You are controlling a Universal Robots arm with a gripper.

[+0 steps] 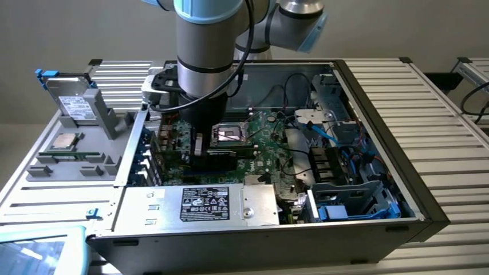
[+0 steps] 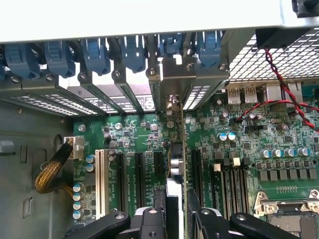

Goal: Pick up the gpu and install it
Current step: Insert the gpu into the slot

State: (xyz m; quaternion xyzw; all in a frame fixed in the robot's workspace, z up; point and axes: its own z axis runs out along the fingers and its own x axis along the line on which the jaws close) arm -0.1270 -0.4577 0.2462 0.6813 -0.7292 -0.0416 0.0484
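Wrist view: gripper [image 2: 175, 214] is closed on the gpu [image 2: 176, 154], which stands edge-on over a motherboard [image 2: 144, 134] slot, bracket end toward the blue latches [image 2: 134, 52]. I can't tell if it's seated. My worry is that any tilt or offset while pressing could jam the bracket against the rear frame or stress the slot. The red-black wires [image 2: 279, 94] sit well aside.

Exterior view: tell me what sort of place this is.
Probably a robotic PC-assembly test bench: an open computer case with its motherboard bared, a tray beside it holding a hard drive, and a robot arm whose gripper holds a gpu at the slots.
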